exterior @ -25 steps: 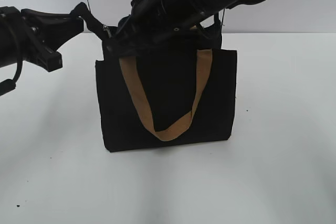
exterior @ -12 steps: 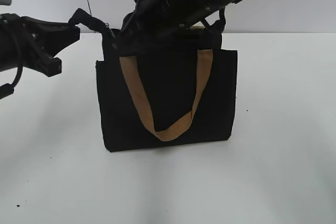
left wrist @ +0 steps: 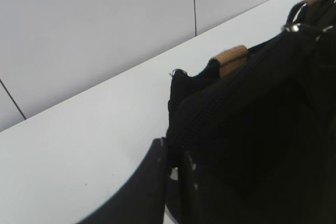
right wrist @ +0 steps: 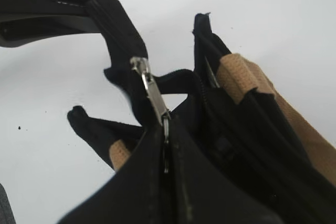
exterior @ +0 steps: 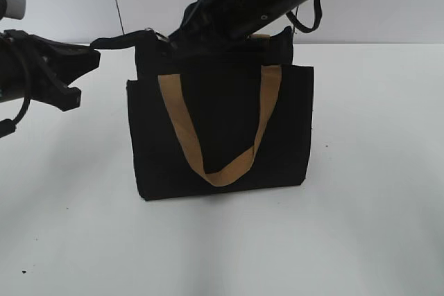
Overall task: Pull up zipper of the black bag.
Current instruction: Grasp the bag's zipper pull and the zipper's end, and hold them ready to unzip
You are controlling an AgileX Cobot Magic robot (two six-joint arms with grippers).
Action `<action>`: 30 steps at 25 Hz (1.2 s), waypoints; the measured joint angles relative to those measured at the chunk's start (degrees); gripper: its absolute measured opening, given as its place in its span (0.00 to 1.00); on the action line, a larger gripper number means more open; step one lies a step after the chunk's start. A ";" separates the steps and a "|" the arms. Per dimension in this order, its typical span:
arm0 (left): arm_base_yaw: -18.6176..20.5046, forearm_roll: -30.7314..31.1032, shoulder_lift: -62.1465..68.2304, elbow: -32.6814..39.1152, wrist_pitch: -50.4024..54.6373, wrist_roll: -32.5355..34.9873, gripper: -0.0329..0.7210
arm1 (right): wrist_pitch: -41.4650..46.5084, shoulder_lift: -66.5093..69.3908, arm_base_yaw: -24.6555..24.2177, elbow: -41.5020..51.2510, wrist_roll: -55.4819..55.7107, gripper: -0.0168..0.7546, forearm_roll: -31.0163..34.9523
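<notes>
a white table [exterior: 361, 227] carries the black bag [exterior: 222, 136], standing upright near its middle.

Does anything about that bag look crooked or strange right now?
Yes. A black strip at the top left corner of the black bag is stretched out sideways toward the left gripper, which is shut on it. The right gripper pinches the silvery zipper pull. The bag itself stands upright, and nothing looks torn.

open white table [exterior: 374, 171] around the black bag [exterior: 222, 136]; both arms crowding its top
</notes>
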 joint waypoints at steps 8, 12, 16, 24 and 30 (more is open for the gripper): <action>-0.05 0.00 0.00 0.00 2.72 0.00 0.09 | 2.46 -0.51 -2.34 0.00 0.42 0.01 -4.98; -0.24 0.05 0.00 -0.02 2.78 0.00 0.09 | 3.69 -2.08 -4.05 -0.04 1.02 0.01 -6.51; -0.59 0.36 -0.06 -0.07 1.73 0.00 0.09 | 6.60 -3.07 -5.70 -0.04 2.08 0.01 -7.49; -1.21 1.70 -0.11 -0.13 0.83 0.00 0.08 | 12.11 -3.57 -8.95 -0.21 5.58 0.01 -9.23; -1.39 0.88 -0.56 -0.20 3.03 0.11 0.08 | 12.70 -3.69 -9.69 -0.23 6.61 0.01 -9.13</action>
